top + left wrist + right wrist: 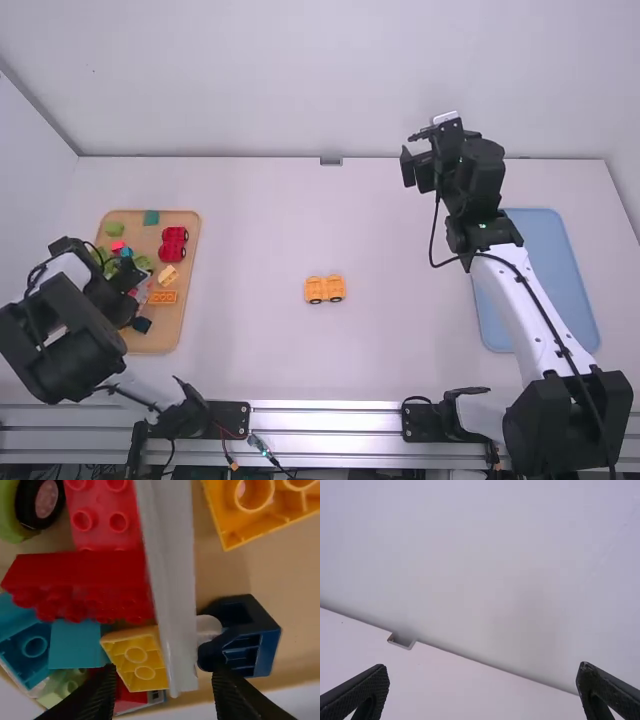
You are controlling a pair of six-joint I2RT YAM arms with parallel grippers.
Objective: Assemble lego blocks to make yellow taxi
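My left gripper [128, 285] is low over the wooden tray [165, 338] of blocks. In the left wrist view, the gripper [162, 696] stands open; a long white piece [175, 590] passes between its fingers, with gaps on both sides. Beside that piece are a small yellow block [137, 657] and a dark blue piece [245, 637]. A yellow-orange wheeled assembly [324, 289] sits mid-table. My right gripper [424, 150] is held above the table's far side; in its wrist view the gripper [482, 690] is open, with nothing between its fingers.
The tray also holds a red piece [173, 244], an orange block [162, 297], a light yellow block [168, 275], a teal block [151, 217] and green pieces [115, 229]. A blue tray [545, 270] lies at the right, partly under the right arm.
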